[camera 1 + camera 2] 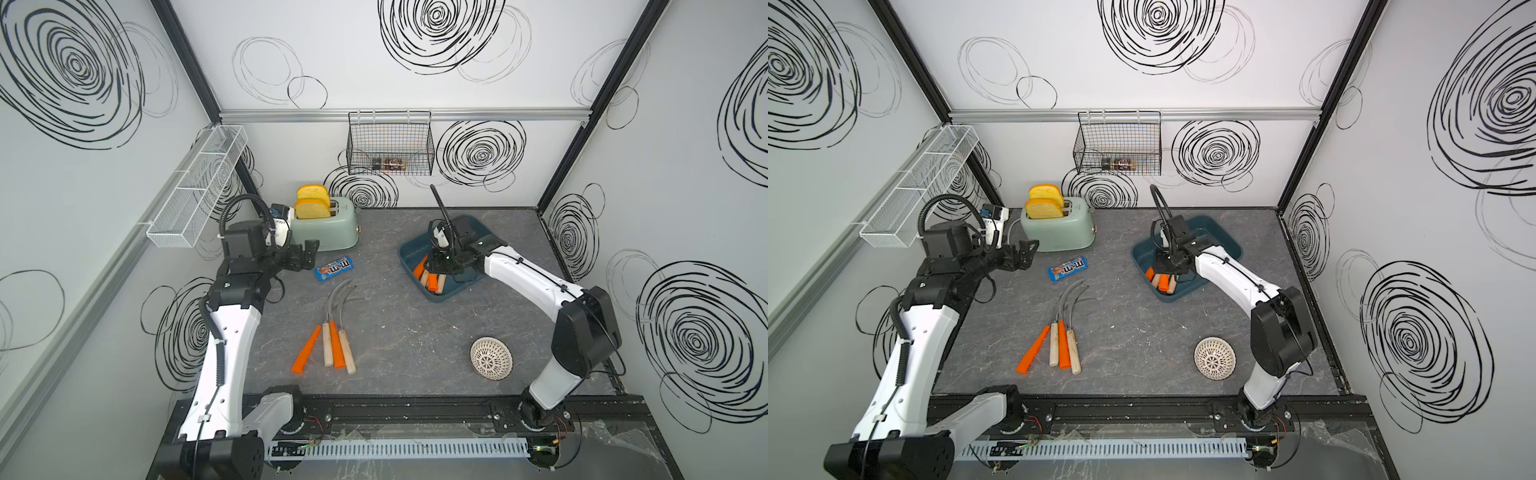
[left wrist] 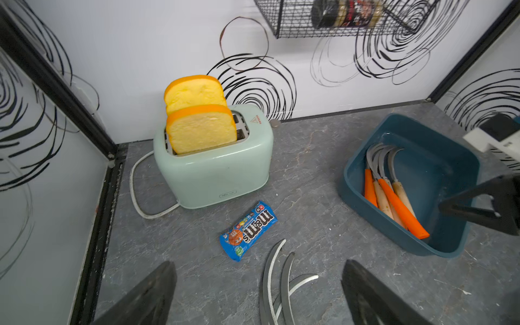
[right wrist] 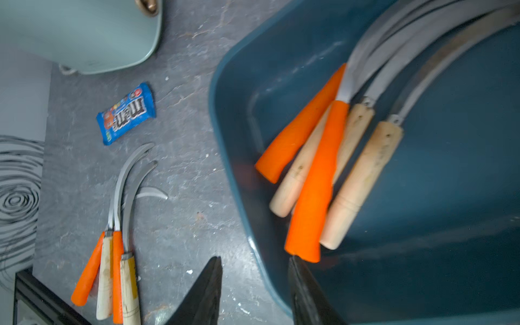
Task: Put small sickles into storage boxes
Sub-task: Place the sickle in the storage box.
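Observation:
Several small sickles [image 1: 332, 345] [image 1: 1059, 345] lie side by side on the grey table, handles toward the front, and their blade tips [image 2: 277, 281] show in the left wrist view. Several more sickles [image 1: 432, 282] [image 2: 394, 197] [image 3: 318, 174] lie in the dark teal storage box [image 1: 405, 253] [image 1: 1221, 241] [image 3: 450, 197] at the back right. My right gripper [image 1: 436, 266] [image 3: 254, 261] hangs open over the box's near-left rim, one fingertip just by an orange handle's end, nothing between its fingers. My left gripper [image 1: 305, 253] [image 2: 259, 264] is wide open and empty, raised beside the toaster.
A mint toaster [image 1: 328, 232] with two bread slices stands at the back left, with a blue M&M's packet [image 1: 334, 268] in front of it. A white latticed bowl [image 1: 491, 358] lies front right. A black wire basket [image 1: 390, 145] and a white mesh shelf [image 1: 199, 187] hang on the walls.

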### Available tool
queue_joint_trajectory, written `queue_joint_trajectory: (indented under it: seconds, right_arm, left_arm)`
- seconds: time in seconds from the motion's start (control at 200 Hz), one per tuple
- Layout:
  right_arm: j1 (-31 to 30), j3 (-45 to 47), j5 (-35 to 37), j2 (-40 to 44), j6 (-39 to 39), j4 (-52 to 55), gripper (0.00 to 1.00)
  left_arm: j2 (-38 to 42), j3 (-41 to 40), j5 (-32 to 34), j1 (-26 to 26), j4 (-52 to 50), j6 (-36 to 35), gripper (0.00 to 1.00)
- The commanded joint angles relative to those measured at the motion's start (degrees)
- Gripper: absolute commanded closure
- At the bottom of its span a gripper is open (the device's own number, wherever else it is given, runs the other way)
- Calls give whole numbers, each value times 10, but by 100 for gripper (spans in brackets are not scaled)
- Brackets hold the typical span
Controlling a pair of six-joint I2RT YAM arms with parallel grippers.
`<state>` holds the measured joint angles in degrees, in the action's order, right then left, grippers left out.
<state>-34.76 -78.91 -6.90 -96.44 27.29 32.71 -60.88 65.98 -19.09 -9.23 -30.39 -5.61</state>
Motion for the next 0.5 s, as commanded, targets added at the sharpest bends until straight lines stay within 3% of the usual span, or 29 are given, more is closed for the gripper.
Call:
queue_joint_trajectory:
  seconds: [0.0, 0.265, 0.495]
  right_arm:
    - [-69, 21, 34, 10, -26, 15, 57]
    - [-210, 92, 49, 18, 1, -52, 59]
    - [-300, 95, 50, -15, 28, -86, 58]
  left_arm:
    - [9, -20, -13, -36, -5, 18, 4]
    - [45, -72, -23, -98, -1, -1, 4]
    - [76, -116, -26, -145, 12, -16, 4]
